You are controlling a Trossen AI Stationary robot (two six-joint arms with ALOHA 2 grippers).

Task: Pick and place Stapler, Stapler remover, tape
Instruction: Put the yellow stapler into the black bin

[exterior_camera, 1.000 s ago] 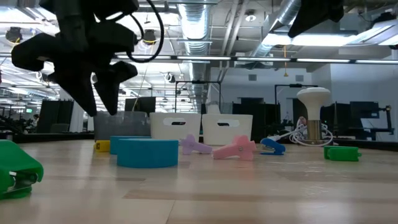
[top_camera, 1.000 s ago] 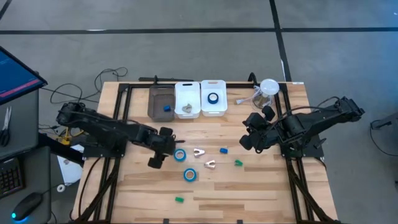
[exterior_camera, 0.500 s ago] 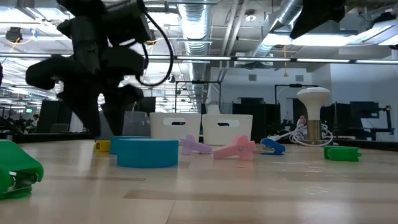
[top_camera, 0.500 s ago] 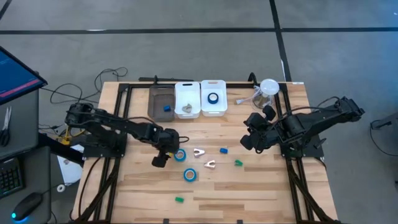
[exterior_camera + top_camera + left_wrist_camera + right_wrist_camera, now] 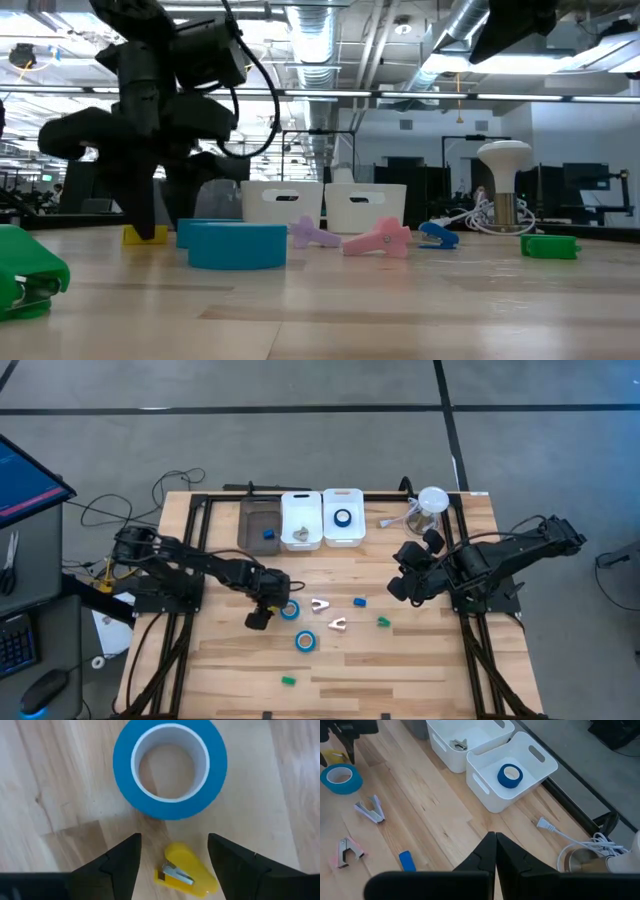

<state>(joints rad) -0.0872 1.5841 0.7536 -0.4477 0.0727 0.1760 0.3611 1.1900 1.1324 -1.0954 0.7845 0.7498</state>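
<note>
My left gripper point(image 5: 173, 851) is open and low over the table, pointing down, one finger on each side of a small yellow stapler point(image 5: 185, 872) without touching it. It also shows in the high view point(image 5: 259, 616) and the low view point(image 5: 160, 222). A blue tape roll point(image 5: 170, 767) lies flat just past the stapler point(image 5: 145, 234). A second tape roll point(image 5: 305, 641) lies nearer the front, and a third point(image 5: 510, 775) lies in the right white bin point(image 5: 542, 767). Two pale stapler removers point(image 5: 320, 605) point(image 5: 337, 624) lie mid-table. My right gripper point(image 5: 495, 840) is shut and empty, raised at the table's right point(image 5: 395, 588).
A grey bin point(image 5: 259, 523) holding a small blue block and two white bins point(image 5: 301, 520) stand in a row at the far edge. A blue stapler point(image 5: 359, 601) and two green ones point(image 5: 383, 622) point(image 5: 288, 681) lie loose. A lamp with cable point(image 5: 432, 500) stands at the far right.
My left gripper has come down to the table top beside the blue tape roll, its open fingers now on either side of the yellow stapler. My right arm has kept still.
</note>
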